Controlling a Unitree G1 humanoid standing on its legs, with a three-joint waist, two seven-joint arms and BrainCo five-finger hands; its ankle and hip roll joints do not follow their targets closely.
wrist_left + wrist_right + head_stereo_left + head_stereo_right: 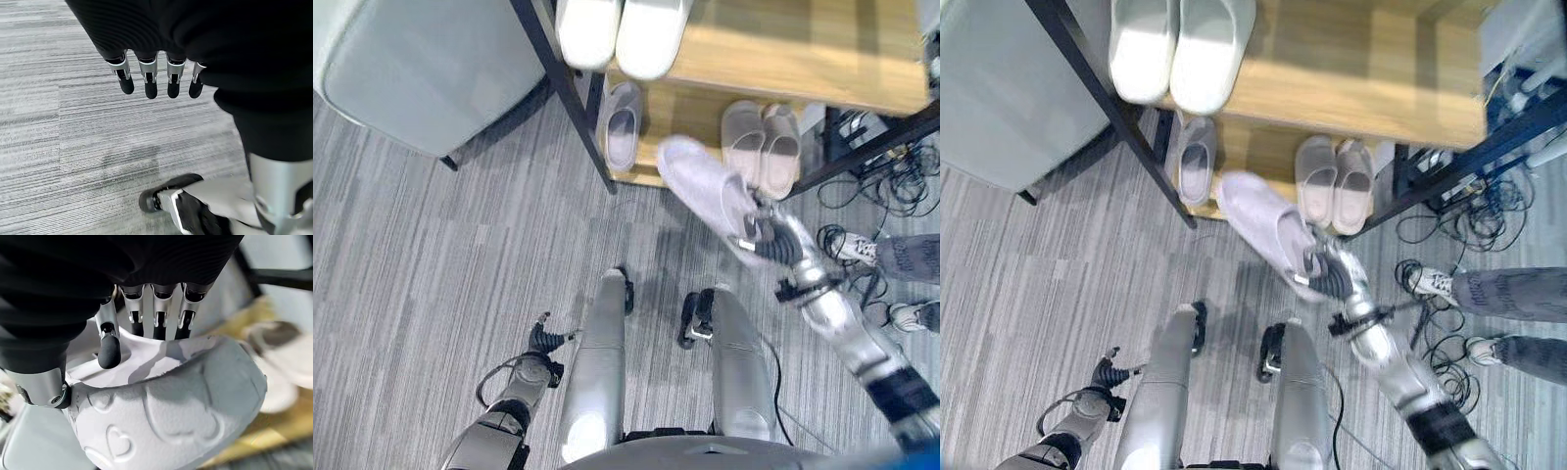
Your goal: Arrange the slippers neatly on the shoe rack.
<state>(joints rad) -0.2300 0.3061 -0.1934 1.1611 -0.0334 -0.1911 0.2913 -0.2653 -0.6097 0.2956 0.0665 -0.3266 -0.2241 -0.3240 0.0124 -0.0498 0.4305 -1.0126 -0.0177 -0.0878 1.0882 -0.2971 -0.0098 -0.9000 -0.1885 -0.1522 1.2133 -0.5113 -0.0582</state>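
My right hand is shut on a pale lilac slipper, held in the air just in front of the shoe rack's lower shelf. In the right wrist view its fingers reach into the slipper and the thumb sits against its upper. A matching lilac slipper lies alone at the left of the lower shelf, and a beige pair lies further right. A white pair sits on the upper shelf. My left hand hangs low over the carpet, open and holding nothing.
The rack's black frame post runs down beside the lone slipper. A grey-green seat stands left of the rack. Loose cables lie on the floor at the right, near a person's legs and shoes.
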